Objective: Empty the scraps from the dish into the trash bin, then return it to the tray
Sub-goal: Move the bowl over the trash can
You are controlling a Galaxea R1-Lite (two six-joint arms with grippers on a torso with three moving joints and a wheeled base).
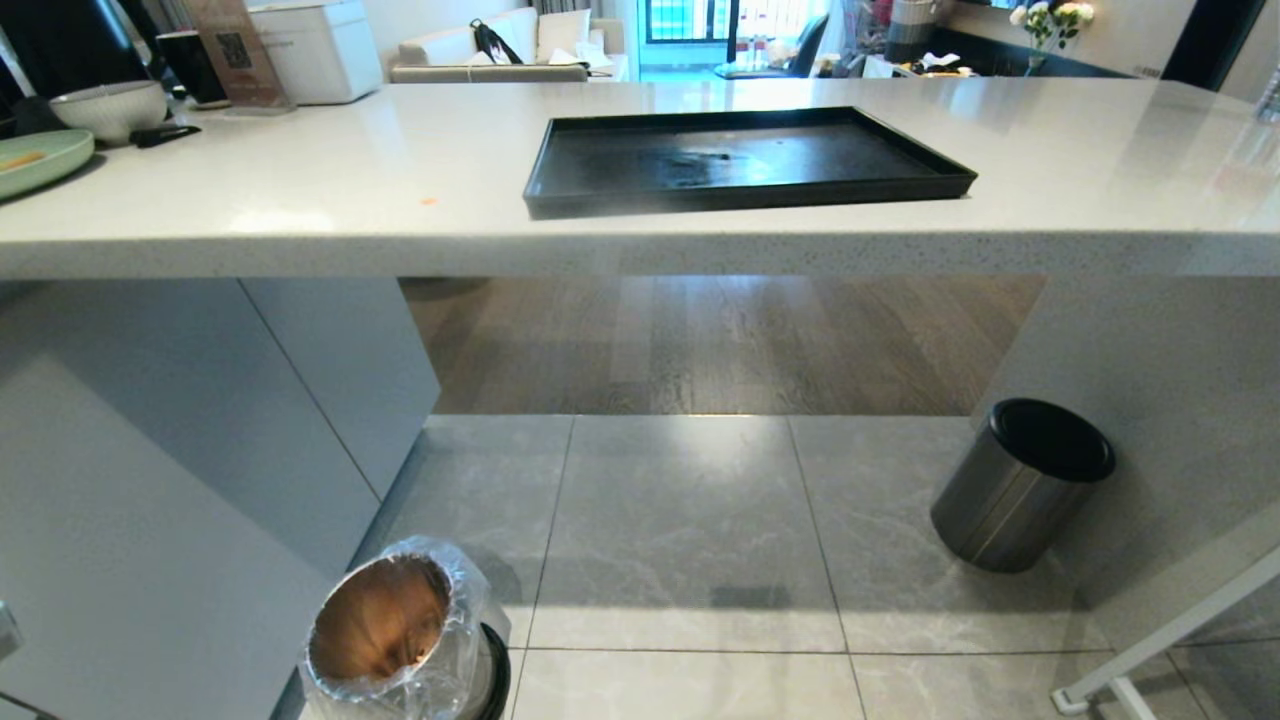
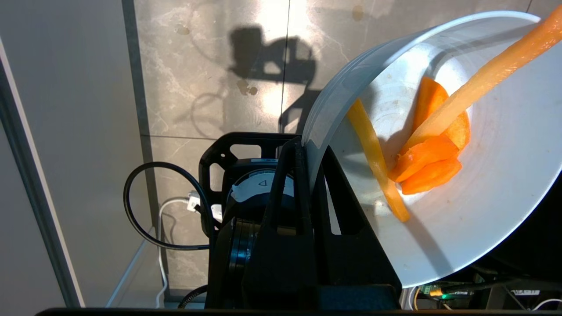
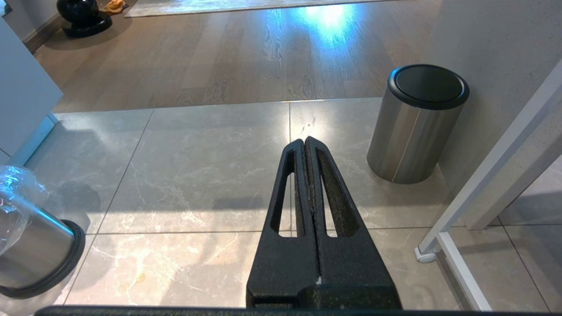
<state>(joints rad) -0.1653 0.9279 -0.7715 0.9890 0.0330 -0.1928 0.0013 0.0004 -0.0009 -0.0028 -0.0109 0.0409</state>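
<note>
My left gripper (image 2: pixel 309 151) fingers pinch the glossy pale ceramic dish (image 2: pixel 496 210) rim, orange carrot scraps (image 2: pixel 428 164) lying inside; right fingers (image 3: pixel 325 193) clenched empty.

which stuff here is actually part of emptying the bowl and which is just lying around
Part of the job:
- dish, pinched at its rim by the left gripper
- scraps inside it
- trash bin
- tray

Lying about:
- grey cylinder
- green plate
- ribbed bowl
- right gripper, idle
</note>
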